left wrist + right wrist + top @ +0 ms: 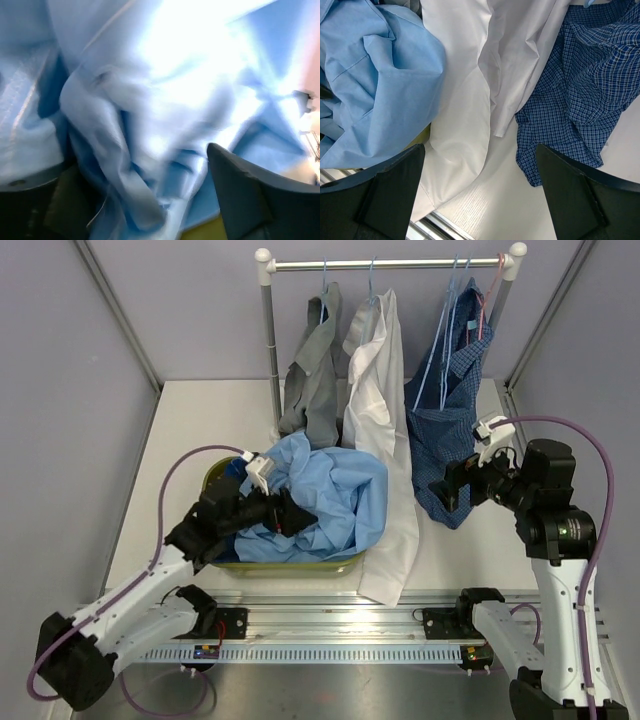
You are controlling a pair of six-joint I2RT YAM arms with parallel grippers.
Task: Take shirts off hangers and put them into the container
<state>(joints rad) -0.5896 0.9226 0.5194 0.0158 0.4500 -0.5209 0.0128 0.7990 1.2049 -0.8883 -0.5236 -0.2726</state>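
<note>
Light-blue shirt bunches inside your spread left gripper; lift straight up so nothing snags. Right gripper is spread too.

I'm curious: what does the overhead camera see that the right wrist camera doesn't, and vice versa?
Only the overhead view: the silver rail, the grey shirt hanging from it, the light-blue hangers, and the left end effector at the tub.

Only the right wrist view: the right end effector up close, its dark fingers spread wide with nothing between them.

Both: the light blue shirt heaped in the olive-green container, the white shirt and the navy small-check shirt.
</note>
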